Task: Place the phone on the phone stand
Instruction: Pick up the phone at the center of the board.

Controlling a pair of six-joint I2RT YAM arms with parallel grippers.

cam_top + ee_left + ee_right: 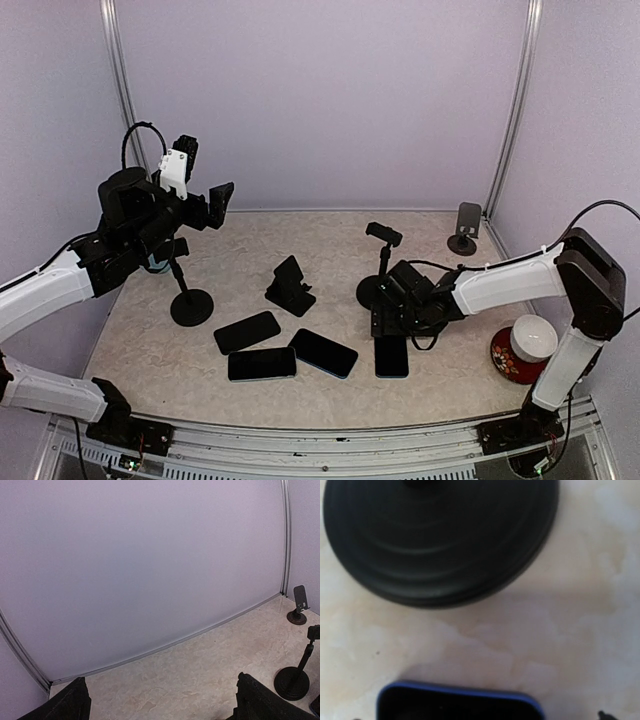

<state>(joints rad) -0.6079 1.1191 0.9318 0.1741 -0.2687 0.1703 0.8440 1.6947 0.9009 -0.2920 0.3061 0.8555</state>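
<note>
Several dark phones lie flat at the front of the table. The blue-edged phone [392,356] [460,705] sits just in front of a tall clamp stand [380,262], whose round base [440,535] fills the top of the right wrist view. My right gripper [392,322] hovers low over this phone's far end, open, with nothing between its fingers. My left gripper [207,180] [161,680] is raised at the far left, open and empty, facing the back wall. Its fingers [260,702] frame bare table.
Three more phones [247,332] [262,364] [323,353] lie front centre. A folding stand [290,285], a round-based pole stand [190,300] at the left and a small stand [465,228] [299,605] at the back right are here. A white cup on a red saucer [525,345] is beside the right arm.
</note>
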